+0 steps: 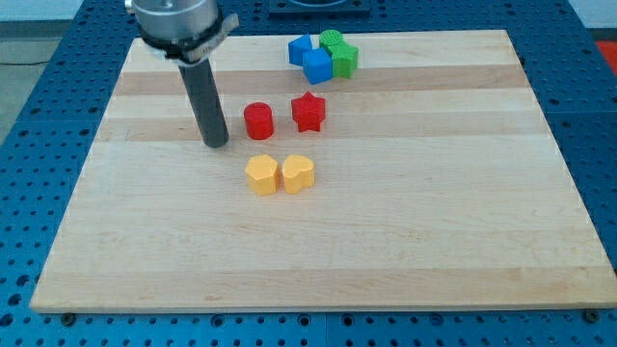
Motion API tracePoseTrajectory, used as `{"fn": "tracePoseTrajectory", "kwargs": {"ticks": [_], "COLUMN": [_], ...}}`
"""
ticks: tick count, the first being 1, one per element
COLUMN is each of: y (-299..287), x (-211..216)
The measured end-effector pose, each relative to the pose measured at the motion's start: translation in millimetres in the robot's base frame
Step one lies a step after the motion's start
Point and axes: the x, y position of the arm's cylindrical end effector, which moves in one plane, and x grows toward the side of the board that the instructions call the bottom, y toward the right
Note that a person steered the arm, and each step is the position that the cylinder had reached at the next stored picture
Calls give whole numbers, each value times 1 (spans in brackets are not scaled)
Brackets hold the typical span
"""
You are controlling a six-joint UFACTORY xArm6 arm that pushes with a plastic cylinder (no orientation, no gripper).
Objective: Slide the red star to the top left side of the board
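Yellow pair up front, red star parked mid-board behind it

Nearest are two yellow blocks (280, 174), touching. Behind them my tip (216, 145) holds nothing, sitting just left of the red cylinder (258, 121), with the red star (308, 112) further right. I'm on the wrong side, so pushing now could shove the cylinder into the star, toward the blue and green blocks (323, 54) at the top.
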Motion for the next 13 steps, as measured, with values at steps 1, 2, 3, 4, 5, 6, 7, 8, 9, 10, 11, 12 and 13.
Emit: {"fn": "tracePoseTrajectory", "kwargs": {"ticks": [1, 2, 3, 4, 5, 6, 7, 8, 9, 10, 11, 12, 13], "y": [79, 171, 176, 105, 36, 2, 24, 71, 91, 73, 25, -12, -13], "x": [3, -6, -32, -48, -54, -70, -53, -37, -68, -90, -90, -89, -63]}}
